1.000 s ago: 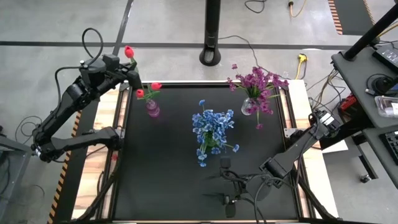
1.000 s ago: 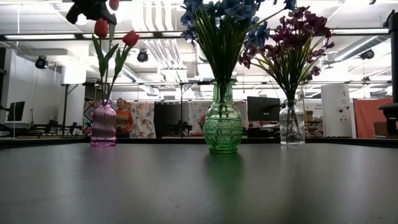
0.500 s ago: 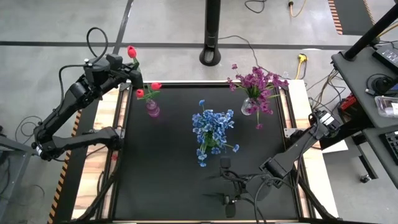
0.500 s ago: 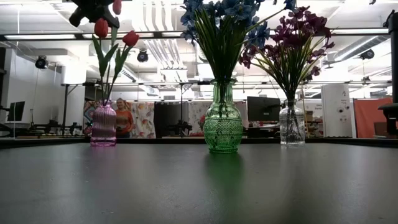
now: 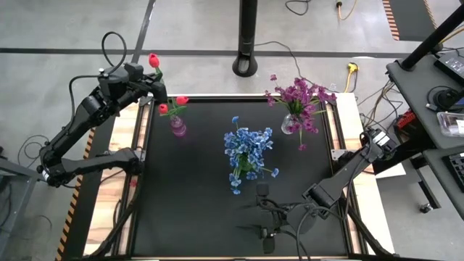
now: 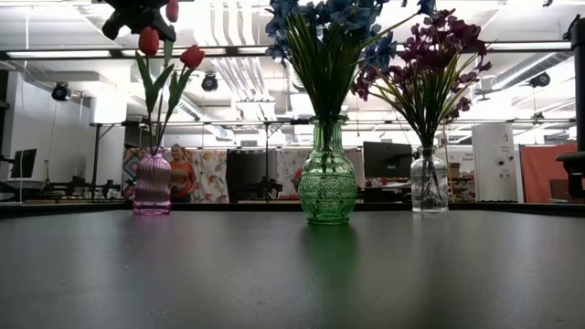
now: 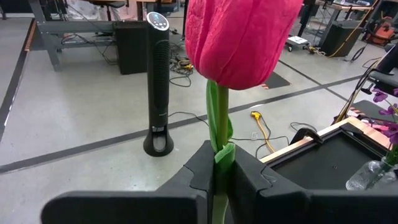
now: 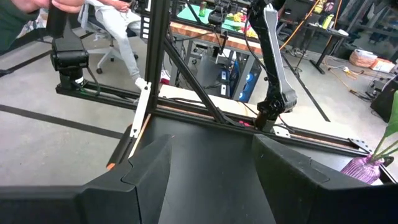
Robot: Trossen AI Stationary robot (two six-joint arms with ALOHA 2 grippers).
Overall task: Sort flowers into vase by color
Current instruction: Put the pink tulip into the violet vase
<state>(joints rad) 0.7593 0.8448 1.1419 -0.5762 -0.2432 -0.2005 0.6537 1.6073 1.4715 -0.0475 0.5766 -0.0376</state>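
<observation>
Step in hand, as I judge it: the last red tulip going to its vase. Landmark: the pink vase at the far-left part of the desk.

Left gripper is held high, just beyond and outward of the pink vase, over the desk's far-left corner. Its fingers are pressed onto the green stem of a red tulip, bud upright above them, clear of everything else. The lower stem is visible between the fingers in the left wrist view.

Next move, by my reading: carry the tulip over the pink vase's mouth, keep the stem near vertical, lower its end into the narrow neck past the stems already there, then let go. The neck is tight and the standing tulips lean, so a snag is likely.

Containers, going right from the pink vase:
- Pink vase: two red tulips in it.
- Green vase, mid-desk, well to its right: blue flowers, a full bunch.
- Clear vase, farther right, near the far-right corner: purple flowers.

No loose flowers seen on the desk.

Right gripper waits low at the near-right side, well apart from the pink vase, fingers spread and holding nothing.
</observation>
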